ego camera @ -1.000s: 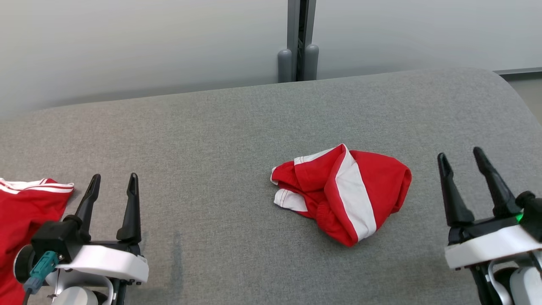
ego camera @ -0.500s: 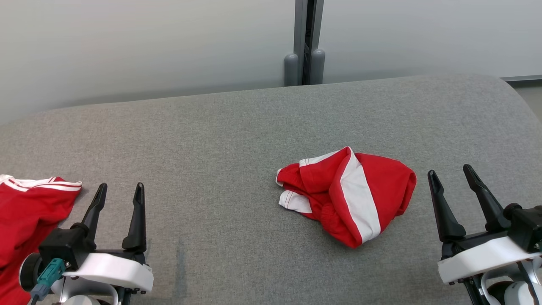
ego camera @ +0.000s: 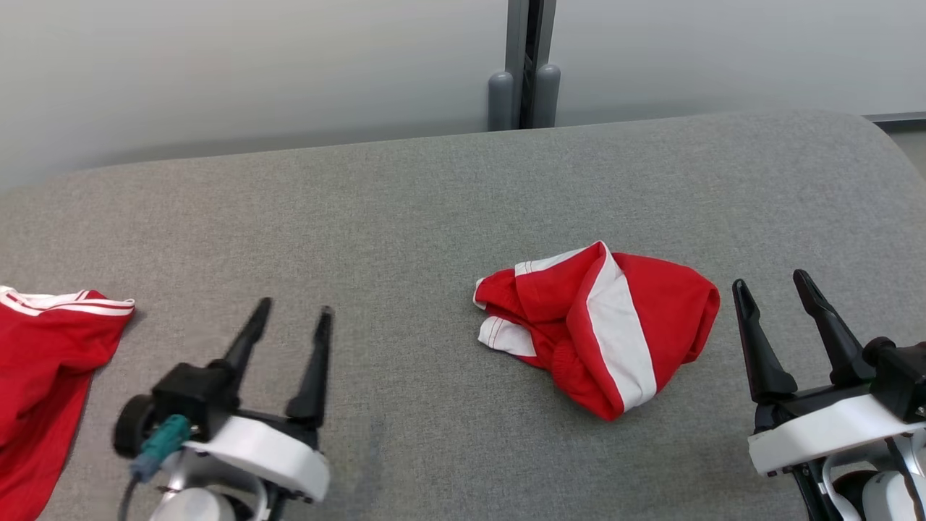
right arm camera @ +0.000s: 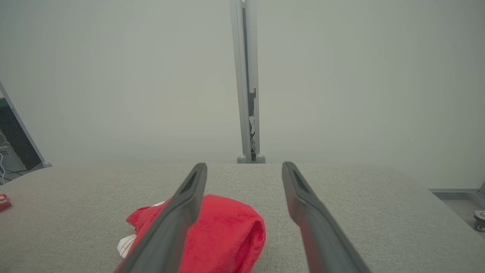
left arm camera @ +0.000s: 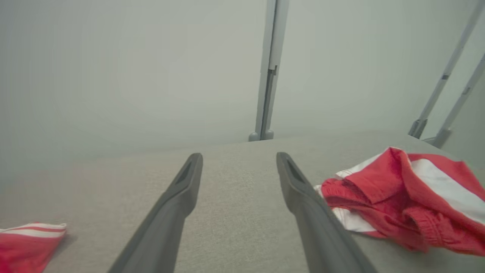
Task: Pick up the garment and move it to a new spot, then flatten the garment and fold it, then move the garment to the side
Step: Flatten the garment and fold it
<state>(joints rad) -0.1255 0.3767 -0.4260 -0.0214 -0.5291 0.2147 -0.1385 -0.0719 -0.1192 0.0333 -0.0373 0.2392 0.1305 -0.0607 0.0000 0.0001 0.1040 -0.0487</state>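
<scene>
A crumpled red garment with white stripes lies bunched on the grey fabric surface, right of centre. My left gripper stands open at the lower left, well left of the garment, nothing between its fingers. Seen from the left wrist, the garment lies to the right of the open left gripper. My right gripper is open at the lower right, just right of the garment. Through the right wrist camera the garment sits behind the left finger, apart from the open right gripper.
A second red garment with white stripes lies at the left edge of the surface, its corner also seen by the left wrist. A grey post stands behind the far edge against a pale wall. The surface curves down at the right.
My left gripper has moved right and slightly forward, tilting toward the crumpled garment. The right gripper has barely moved. The head camera shifted a little.
</scene>
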